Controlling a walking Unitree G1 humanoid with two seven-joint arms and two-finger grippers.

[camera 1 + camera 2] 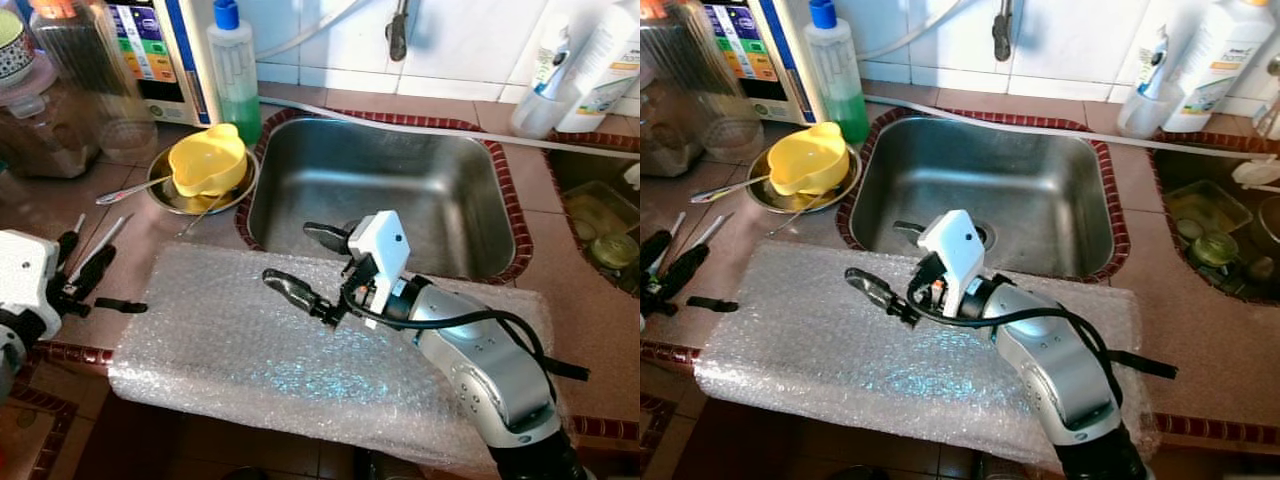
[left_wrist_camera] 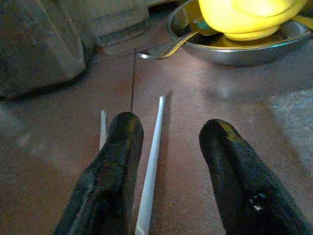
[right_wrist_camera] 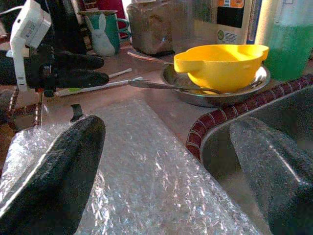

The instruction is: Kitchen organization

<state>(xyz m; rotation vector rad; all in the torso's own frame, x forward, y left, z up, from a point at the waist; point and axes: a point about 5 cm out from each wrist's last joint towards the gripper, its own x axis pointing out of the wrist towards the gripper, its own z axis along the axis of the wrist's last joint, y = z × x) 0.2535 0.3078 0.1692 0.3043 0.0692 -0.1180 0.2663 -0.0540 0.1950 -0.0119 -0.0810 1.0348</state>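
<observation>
In the left eye view, a clear sheet of bubble wrap (image 1: 250, 350) lies on the reddish tiled counter (image 1: 60, 195) just near of the stainless steel sink (image 1: 400, 190). The right gripper (image 1: 312, 262) hovers over the wrap's far edge with its 2 fingers spread apart, holding nothing. The left gripper (image 1: 85, 262) sits at the left, over 2 thin white sticks (image 1: 112, 240). Far left of the sink, a yellow plastic bowl (image 1: 207, 160) rests in a shallow metal dish (image 1: 175, 195), with a green-filled bottle with a blue cap (image 1: 235, 75) behind it.

The right eye view adds a second basin (image 1: 1210, 225) at the far right, holding dishes.

The left wrist view shows its fingers (image 2: 115, 166) parted, 1 white stick (image 2: 151, 161) lying between them, and a spoon (image 2: 164, 49) in the dish.

The right wrist view shows a teal mug with a white rabbit (image 3: 100, 32) beyond the left gripper.
</observation>
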